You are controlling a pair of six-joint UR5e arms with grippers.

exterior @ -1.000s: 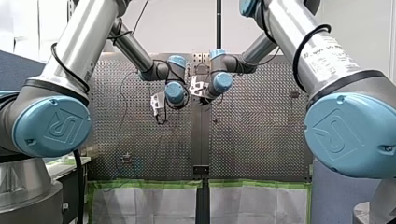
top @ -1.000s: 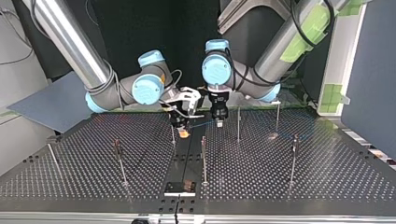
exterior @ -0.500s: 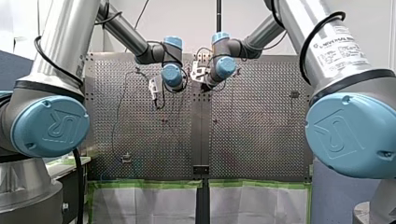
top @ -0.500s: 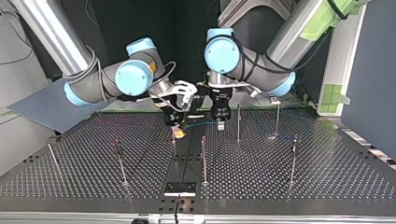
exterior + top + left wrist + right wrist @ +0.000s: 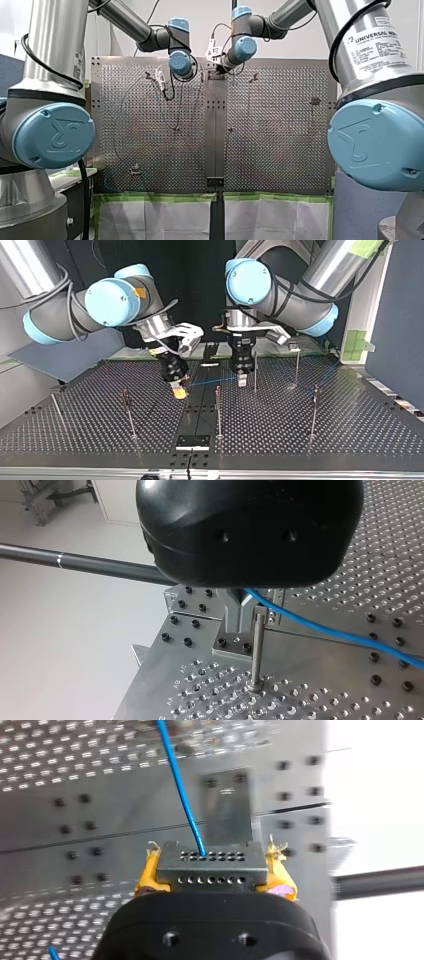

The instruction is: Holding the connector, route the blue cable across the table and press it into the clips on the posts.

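In the top view my right gripper (image 5: 178, 390), with yellow pads, is shut on a small grey connector (image 5: 210, 867) with rows of holes. The blue cable (image 5: 210, 381) runs out of the connector (image 5: 181, 790) across to my left gripper (image 5: 242, 380), which is shut on it just beside a thin post (image 5: 255, 373). In the left wrist view the cable (image 5: 325, 630) comes out from under the black gripper body, passing over a post (image 5: 258, 650); the grey fingertips there are in view. Both grippers hang close to the perforated table (image 5: 300, 435).
Several thin posts stand on the plate: one in the middle (image 5: 218, 410), three at the top view's right (image 5: 297, 365) (image 5: 314, 410), three at its left (image 5: 128, 412) (image 5: 56, 407). A black bracket (image 5: 192, 441) sits at the near edge.
Both arms have moved toward the top view's camera and higher. The grippers have drawn apart, with the blue cable stretched between them.
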